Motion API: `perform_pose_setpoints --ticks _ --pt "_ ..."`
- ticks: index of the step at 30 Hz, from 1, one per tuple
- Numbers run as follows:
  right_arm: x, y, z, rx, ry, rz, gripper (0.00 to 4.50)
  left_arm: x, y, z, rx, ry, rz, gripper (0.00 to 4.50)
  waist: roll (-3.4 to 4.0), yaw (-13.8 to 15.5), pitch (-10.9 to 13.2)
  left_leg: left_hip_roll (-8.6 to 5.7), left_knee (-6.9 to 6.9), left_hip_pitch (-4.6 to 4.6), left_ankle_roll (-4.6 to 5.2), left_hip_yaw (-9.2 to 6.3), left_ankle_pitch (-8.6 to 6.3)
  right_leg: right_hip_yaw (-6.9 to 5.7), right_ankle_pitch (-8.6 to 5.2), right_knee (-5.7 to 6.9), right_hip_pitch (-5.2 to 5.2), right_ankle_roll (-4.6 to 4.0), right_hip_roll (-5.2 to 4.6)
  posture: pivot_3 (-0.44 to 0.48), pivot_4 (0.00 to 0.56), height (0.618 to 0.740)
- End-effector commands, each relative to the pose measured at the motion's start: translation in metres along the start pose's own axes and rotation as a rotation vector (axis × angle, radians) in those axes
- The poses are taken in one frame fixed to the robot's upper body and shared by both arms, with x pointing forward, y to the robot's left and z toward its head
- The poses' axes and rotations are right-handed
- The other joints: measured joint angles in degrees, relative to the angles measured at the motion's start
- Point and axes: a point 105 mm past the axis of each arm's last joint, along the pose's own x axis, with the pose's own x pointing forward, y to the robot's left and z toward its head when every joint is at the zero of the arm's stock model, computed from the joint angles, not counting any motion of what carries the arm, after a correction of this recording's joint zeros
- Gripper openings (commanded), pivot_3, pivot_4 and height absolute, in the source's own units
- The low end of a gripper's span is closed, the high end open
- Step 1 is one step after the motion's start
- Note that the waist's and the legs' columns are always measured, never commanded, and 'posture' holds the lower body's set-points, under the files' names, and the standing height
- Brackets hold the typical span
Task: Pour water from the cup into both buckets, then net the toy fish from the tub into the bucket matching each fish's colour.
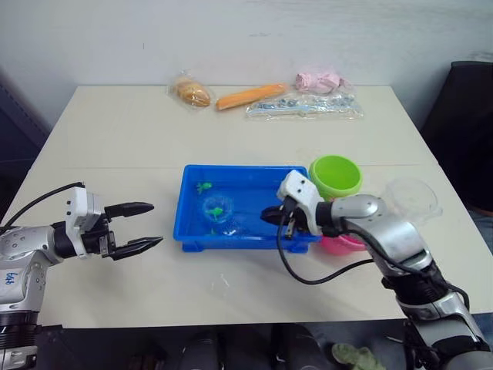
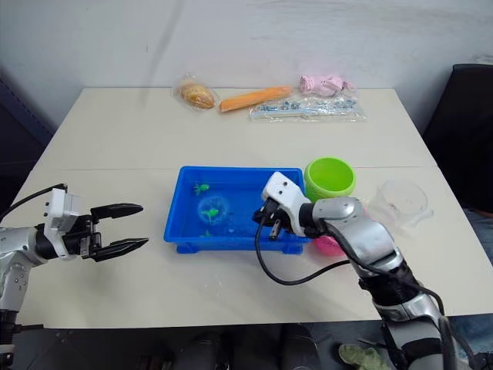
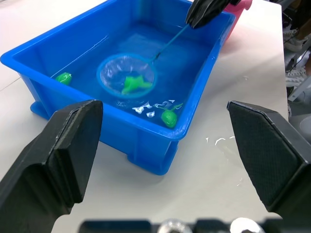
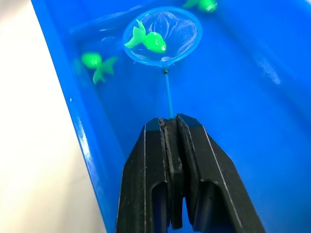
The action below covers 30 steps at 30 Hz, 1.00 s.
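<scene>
Fish scooping is under way: the right claw (image 4: 170,145) pinches the net (image 4: 162,36) handle, hoop low in the tub (image 1: 192,231) with a green fish (image 4: 148,42) lying on its mesh. Left claw (image 1: 139,227) hangs wide at the tub's nine o'clock. Green bucket (image 1: 336,176) stands at two o'clock; tilting the hoop during the lift could spill the fish onto the worktop (image 1: 123,139).

The bright blue tub (image 1: 189,223) sits at the centre of the frame, water inside. In it, the blue-rimmed net (image 4: 162,36) holds one green fish (image 4: 148,41); two more green fish (image 4: 97,64) lie loose. The lime bucket (image 1: 336,176) stands upright at the tub's upper right corner, the pink bucket (image 1: 343,245) below it, the clear cup (image 2: 400,202) farther right.
</scene>
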Motion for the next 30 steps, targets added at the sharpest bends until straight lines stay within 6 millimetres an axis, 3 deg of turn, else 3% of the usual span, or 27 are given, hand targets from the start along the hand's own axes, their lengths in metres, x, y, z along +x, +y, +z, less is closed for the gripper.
perform_pose_setpoints --ticks 1,14,20,27,30 --pt "-0.041 0.004 0.020 -0.010 -0.125 -0.021 0.00 0.006 0.000 0.021 0.035 -0.092 0.007 4.41 0.00 0.06 0.00 0.00 -0.01 0.00 0.00 -0.01 0.00 -0.01 0.00 0.00 0.00 0.00 0.00 0.000 0.150 0.740" --pt "-0.118 -0.004 0.023 -0.010 -0.196 -0.259 0.00 0.056 -0.007 0.048 0.018 -0.211 -0.118 4.41 0.00 0.25 0.00 -0.05 0.00 0.01 0.04 -0.02 -0.03 0.00 0.00 -0.04 0.05 0.01 -0.02 0.000 0.150 0.740" --pt "-0.178 -0.026 0.005 0.014 -0.122 -0.494 0.00 0.080 -0.006 0.056 0.026 -0.236 -0.191 4.41 0.00 0.93 0.00 -0.11 0.00 0.01 0.03 -0.03 -0.02 0.00 0.01 -0.03 0.06 0.01 0.01 0.000 0.150 0.740" --pt "-0.214 -0.041 -0.014 0.032 -0.061 -0.650 0.00 0.089 -0.003 0.051 0.026 -0.230 -0.203 4.41 -0.01 1.55 0.00 -0.35 0.00 0.08 0.04 -0.02 -0.02 0.03 0.01 -0.04 0.12 0.02 0.03 0.000 0.150 0.740" --pt "-0.223 -0.054 -0.034 -0.012 0.037 -0.770 0.00 0.095 -0.003 0.052 0.037 -0.235 -0.216 4.41 -0.01 1.52 0.00 -0.37 0.01 0.09 0.05 0.00 -0.01 0.04 0.01 -0.04 0.13 0.02 0.03 0.000 0.150 0.740"
